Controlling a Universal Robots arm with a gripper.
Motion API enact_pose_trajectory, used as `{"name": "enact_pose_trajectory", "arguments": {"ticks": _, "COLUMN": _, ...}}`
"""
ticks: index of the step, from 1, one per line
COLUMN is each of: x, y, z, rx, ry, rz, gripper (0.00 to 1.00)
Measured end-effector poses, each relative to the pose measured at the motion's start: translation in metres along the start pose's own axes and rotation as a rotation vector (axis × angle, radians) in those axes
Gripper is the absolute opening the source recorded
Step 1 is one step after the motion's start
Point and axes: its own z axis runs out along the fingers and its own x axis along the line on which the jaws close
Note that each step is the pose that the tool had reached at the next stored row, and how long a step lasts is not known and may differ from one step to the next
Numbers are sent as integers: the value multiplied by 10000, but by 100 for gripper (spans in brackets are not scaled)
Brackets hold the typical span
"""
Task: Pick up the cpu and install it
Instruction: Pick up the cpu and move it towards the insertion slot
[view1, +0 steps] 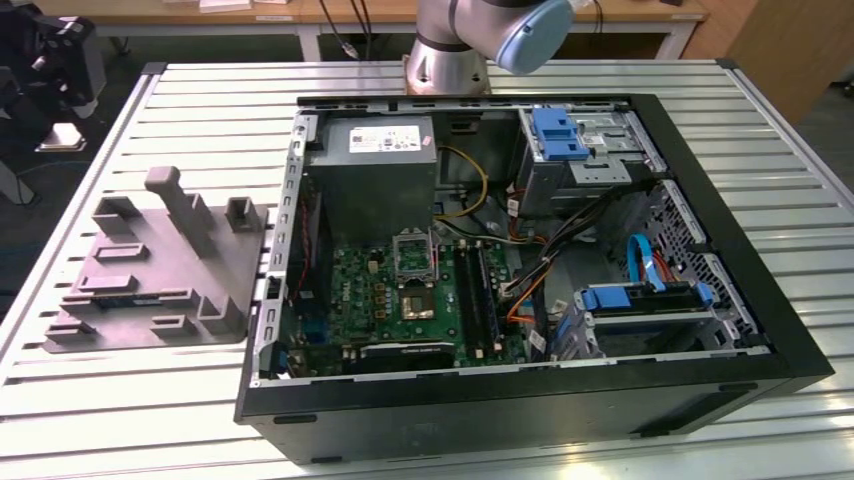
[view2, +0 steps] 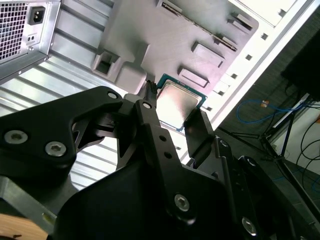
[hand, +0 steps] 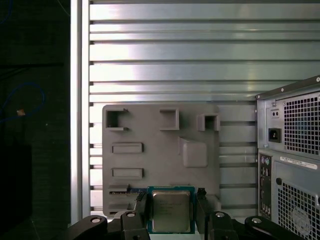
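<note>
While it is gripped, cpu (hand: 170, 212): one, between two fingers (hand: 140, 211).
Gripper (hand: 171, 197): one, jaws closed on it.
Tray (hand: 150, 132): one, by the table's (hand: 200, 50) edge.

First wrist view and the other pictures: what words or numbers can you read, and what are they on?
No text here can be read.
Power box sticker: print too small to read.
Computer case sticker: print too blurred to read.
Chip, held in the pincer: faint marks on its metal top, not readable.
</note>
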Motion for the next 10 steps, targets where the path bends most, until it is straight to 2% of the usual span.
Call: {"name": "enact_pose_trajectory", "arguments": {"ticks": 10, "x": -20, "y": 1, "z": 0, "rx": 1, "ry": 0, "rz": 0, "gripper": 47}}
